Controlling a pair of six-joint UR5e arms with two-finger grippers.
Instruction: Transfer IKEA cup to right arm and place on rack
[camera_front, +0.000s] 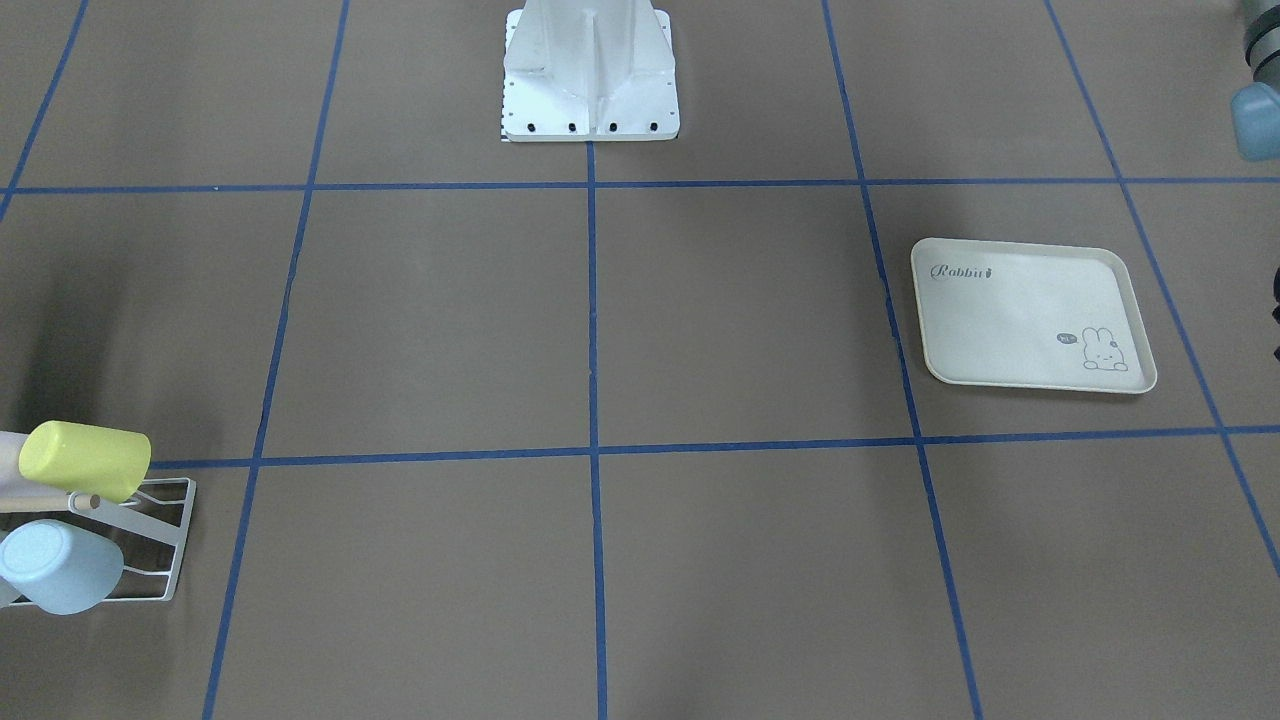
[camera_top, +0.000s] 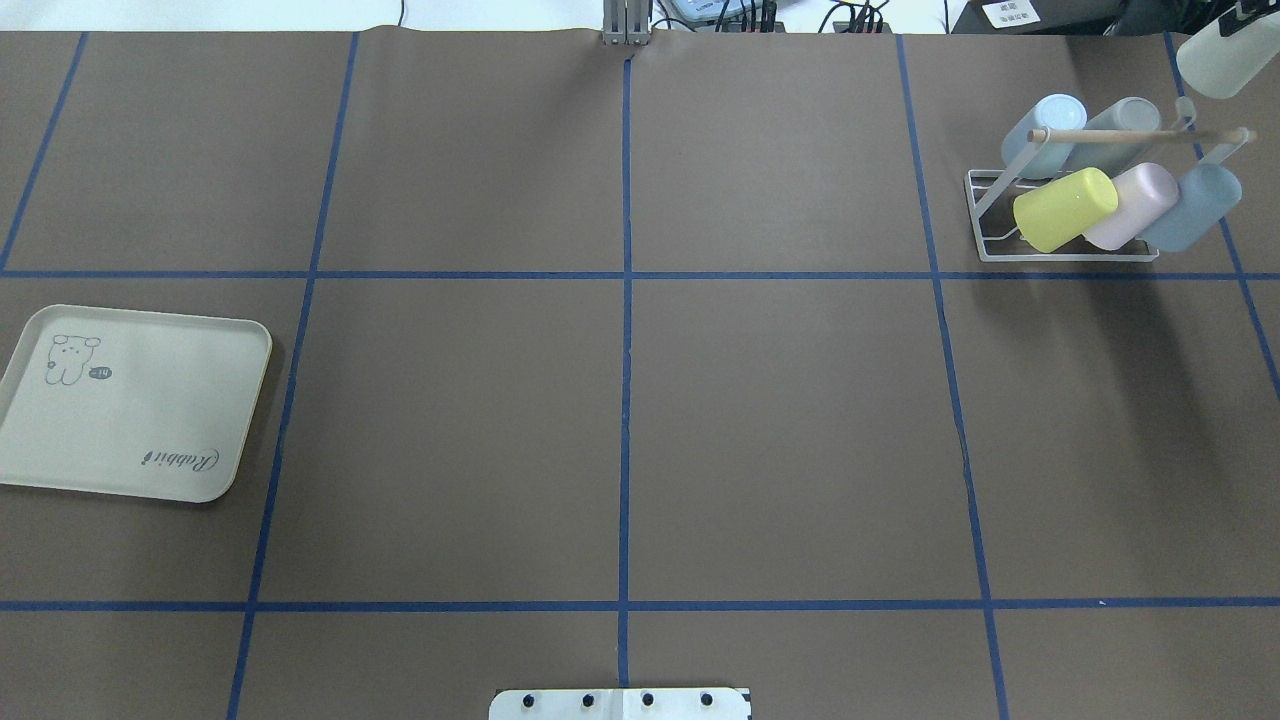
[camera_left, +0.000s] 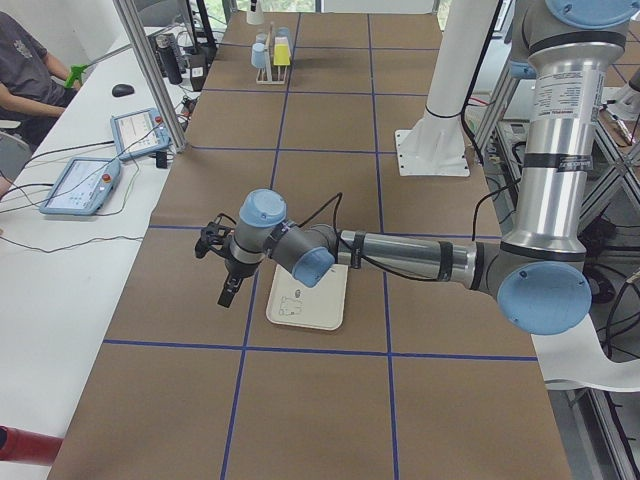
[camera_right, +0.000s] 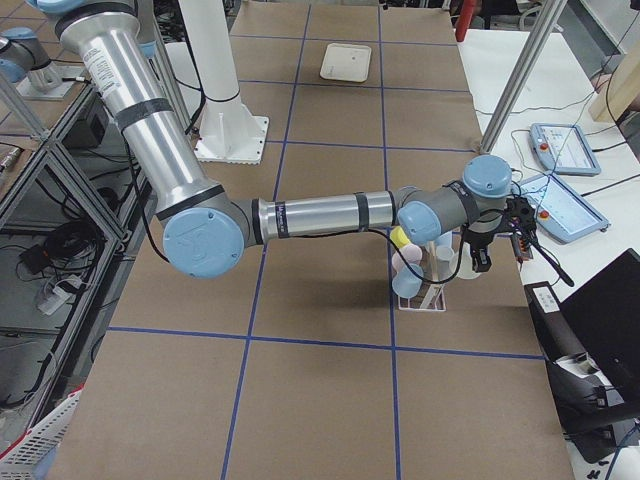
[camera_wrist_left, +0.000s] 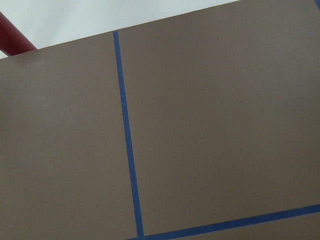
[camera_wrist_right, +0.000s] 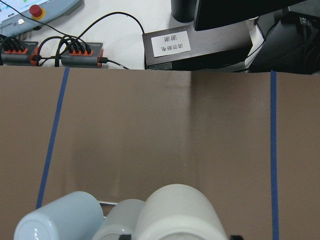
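Step in hand: placing on the rack. Handover judged complete, given the IKEA cup (camera_top: 1222, 62) in the right arm's grasp and far from the left arm.
IKEA cup: pale off-white, raised off the table and tilted. Just beyond the far right end of the rack (camera_top: 1070, 256), near the tip of the wooden dowel (camera_top: 1140, 133). Not yet on any prong.
Right gripper (camera_right: 488, 245): clamped on the IKEA cup. In the wrist view, only dark slivers of the fingers visible either side of the cup at the bottom edge.
Left gripper (camera_left: 226, 288): hanging above the table just beside the rabbit-print tray (camera_top: 130, 410), well apart from the rack. Apart or together: cannot tell, seen only from the side camera.
Rack load, front row: yellow cup (camera_top: 1065, 208), pink cup (camera_top: 1135, 205) and blue cup (camera_top: 1195, 205), packed side by side.
Rack load, back row: pale blue cup (camera_top: 1048, 125) and grey-blue cup (camera_top: 1115, 125).
Free place: judged to be the right end of the back row, beside the grey-blue cup. Prong there too small to make out.
Next move: bring the cup in and down toward that end, mouth lined up with the prong's slant. Slide on and release only once seated.
Risk: clipping the dowel tip or nudging the grey-blue cup on approach, with little room at that corner.
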